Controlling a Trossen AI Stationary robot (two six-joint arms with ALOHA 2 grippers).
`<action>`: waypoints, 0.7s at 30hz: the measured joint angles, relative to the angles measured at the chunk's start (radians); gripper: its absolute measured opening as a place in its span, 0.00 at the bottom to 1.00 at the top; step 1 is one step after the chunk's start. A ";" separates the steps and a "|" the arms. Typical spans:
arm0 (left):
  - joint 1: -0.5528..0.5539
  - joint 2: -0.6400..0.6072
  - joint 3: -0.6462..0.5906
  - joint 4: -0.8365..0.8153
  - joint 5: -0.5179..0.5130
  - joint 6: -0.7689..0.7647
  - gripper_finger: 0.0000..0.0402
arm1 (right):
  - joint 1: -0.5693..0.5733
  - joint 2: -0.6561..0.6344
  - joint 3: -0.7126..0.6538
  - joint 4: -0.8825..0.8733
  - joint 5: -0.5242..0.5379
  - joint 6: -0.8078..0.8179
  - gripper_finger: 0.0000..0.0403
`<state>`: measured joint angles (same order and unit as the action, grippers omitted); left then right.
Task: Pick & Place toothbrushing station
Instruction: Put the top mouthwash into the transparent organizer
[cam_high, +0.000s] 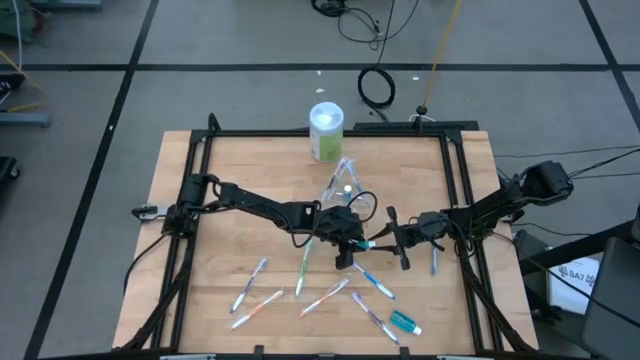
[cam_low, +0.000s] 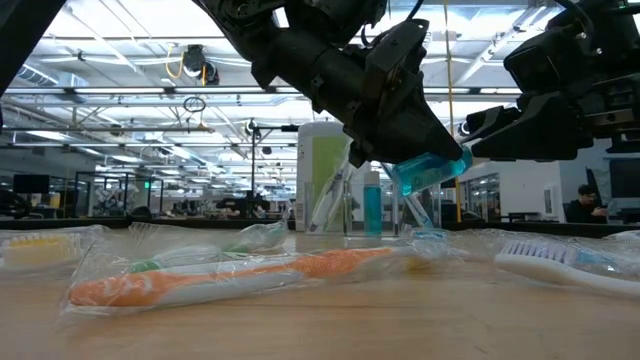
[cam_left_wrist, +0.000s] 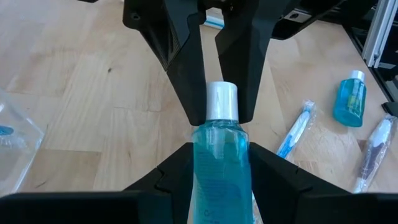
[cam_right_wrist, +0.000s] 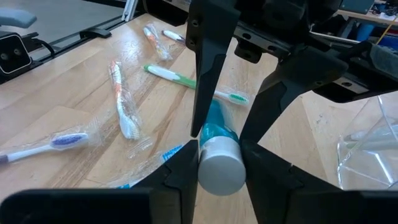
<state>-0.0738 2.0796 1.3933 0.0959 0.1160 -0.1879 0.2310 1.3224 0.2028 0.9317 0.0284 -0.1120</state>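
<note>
A small teal tube (cam_high: 369, 244) with a white cap is held in the air between my two grippers at the table's middle. My left gripper (cam_high: 355, 243) is shut on its body and my right gripper (cam_high: 388, 241) is shut on its cap end. The tube hangs level above the wood in the low view (cam_low: 432, 170). Several wrapped toothbrushes (cam_high: 303, 270) lie flat on the table's near half. A second teal tube (cam_high: 404, 322) lies near the front right. A clear plastic cup (cam_high: 346, 186) stands behind the grippers with toothbrushes in it. My left gripper pinches the tube's teal body (cam_left_wrist: 221, 177) between its two fingers, slanting down from the table's left, with the fingers along the tube. The tube is lifted clear, level, cap toward the right arm. My right gripper has the white cap (cam_right_wrist: 221, 167) pinched between its two fingers (cam_right_wrist: 180, 168), coming level from the table's right. The fingers lie along the tube and reach only the cap end. The tube is clear of the table.
A white and green cylinder (cam_high: 326, 130) stands at the table's far edge. One toothbrush (cam_high: 434, 260) lies under the right arm. A black frame (cam_high: 200, 150) runs round the wooden top. Bare wood lies at the left and far right.
</note>
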 joint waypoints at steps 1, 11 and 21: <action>0.000 0.000 0.000 0.000 0.000 0.000 0.36 | 0.000 0.000 0.000 0.000 0.000 0.000 0.26; 0.000 0.000 0.000 0.004 -0.001 0.003 0.40 | 0.000 0.000 0.000 -0.002 -0.005 0.047 0.26; 0.006 -0.042 0.000 -0.090 -0.005 0.003 0.60 | 0.000 0.000 0.000 -0.003 -0.009 0.056 0.26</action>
<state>-0.0674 2.0374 1.3937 0.0063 0.1107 -0.1845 0.2314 1.3228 0.2028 0.9284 0.0198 -0.0558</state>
